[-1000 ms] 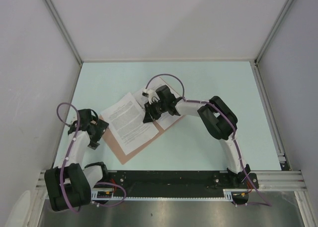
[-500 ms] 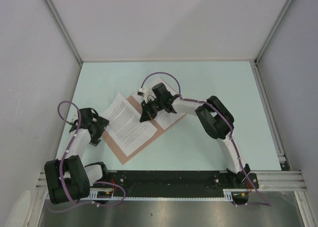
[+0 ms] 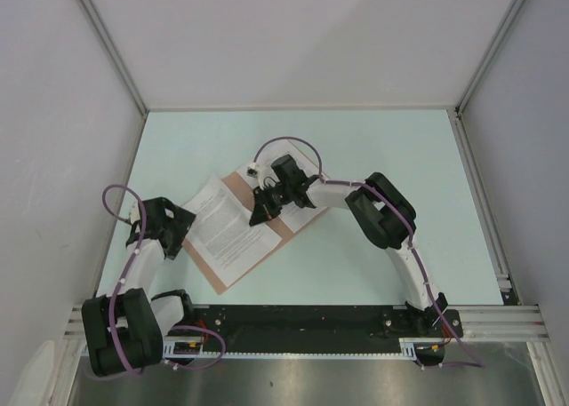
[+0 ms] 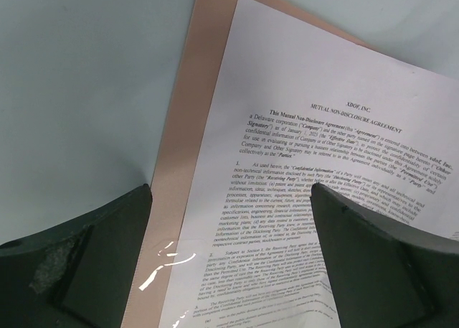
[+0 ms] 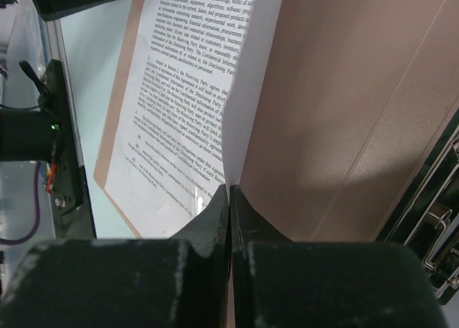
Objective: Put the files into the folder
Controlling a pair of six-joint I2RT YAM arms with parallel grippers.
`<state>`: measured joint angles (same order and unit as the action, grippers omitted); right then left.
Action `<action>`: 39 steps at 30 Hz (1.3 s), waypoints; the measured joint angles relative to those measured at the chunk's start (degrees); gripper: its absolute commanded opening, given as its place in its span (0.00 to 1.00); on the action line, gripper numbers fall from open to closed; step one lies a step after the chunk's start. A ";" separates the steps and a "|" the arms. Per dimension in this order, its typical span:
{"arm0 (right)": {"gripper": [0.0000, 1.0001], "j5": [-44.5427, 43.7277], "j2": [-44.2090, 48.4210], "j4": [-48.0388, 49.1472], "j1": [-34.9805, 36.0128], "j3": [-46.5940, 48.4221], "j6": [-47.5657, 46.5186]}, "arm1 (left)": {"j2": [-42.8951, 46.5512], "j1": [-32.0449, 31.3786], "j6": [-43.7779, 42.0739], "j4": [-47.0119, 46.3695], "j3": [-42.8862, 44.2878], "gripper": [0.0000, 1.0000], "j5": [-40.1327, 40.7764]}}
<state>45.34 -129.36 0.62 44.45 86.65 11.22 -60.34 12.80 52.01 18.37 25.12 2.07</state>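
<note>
Folder: the thin, flat salmon-pink card folder point(image 4: 192, 91) lies opened on the pale blue-green table point(image 3: 373, 148), turned at a slant. One panel is flat. The other panel point(image 5: 323, 127) is flat too, as the right wrist view shows.

Files: a white paper sheet with dense black printed text point(image 3: 227, 224) rests on one of the folder's flat panels. A strip of salmon card shows past its long edge and its near corner. The heading reads as a mutual non-disclosure agreement in the left wrist view. Whether another sheet lies under it, I cannot tell.

Right gripper: the black two-finger right gripper point(image 5: 228, 196) is at the folder's middle, where the printed sheet's edge is lifted. Its fingers are pressed together, pinching the edge of that sheet.

Left gripper: the black left gripper point(image 4: 233, 252) is at the folder's outer long edge. Its fingers are spread wide, one over bare table just beside the folder, the other over the printed text. Nothing is between them but the sheet and card below.

Arms: both reach toward the folder from opposite sides, trailing purple cables point(image 3: 289, 141).
</note>
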 measured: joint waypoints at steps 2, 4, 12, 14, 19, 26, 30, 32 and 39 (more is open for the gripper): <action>0.00 -0.55 0.20 1.49 0.09 -1.18 2.47 | 0.00 0.00 -0.02 -0.17 -0.07 1.00 -0.15; 0.00 -1.38 0.48 2.86 0.13 -2.40 4.83 | 0.00 0.04 -0.02 -0.24 -0.07 1.00 -0.26; 0.00 -4.09 0.57 5.60 -0.13 -3.54 10.32 | 2.45 0.11 0.04 3.67 -0.39 1.00 -1.92; 0.00 -4.17 0.57 6.32 -0.33 -3.72 11.45 | 3.89 0.11 0.17 4.68 -1.03 1.00 -2.75; 0.00 -4.57 0.57 7.39 -0.81 -3.80 13.46 | 7.32 -0.17 1.01 4.22 -3.28 1.00 -4.13; 0.00 -5.31 0.57 7.39 -0.79 -3.82 14.73 | 7.74 -0.85 1.16 3.43 -3.72 0.99 -4.96; 0.00 -5.16 0.57 7.37 0.07 -3.85 14.69 | 7.74 -1.09 1.14 3.41 -3.72 1.00 -5.31; 0.00 -5.01 0.57 7.39 0.33 -4.02 14.71 | 7.74 -1.16 1.09 3.43 -3.72 1.00 -5.29; 0.00 -4.76 0.68 7.41 0.63 -5.86 14.84 | 7.78 -1.18 1.03 3.56 -3.69 1.00 -5.31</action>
<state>40.58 -128.68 8.03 45.08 80.79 26.06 -52.56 11.62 53.04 21.93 21.43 -3.25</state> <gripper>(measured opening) 0.009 0.994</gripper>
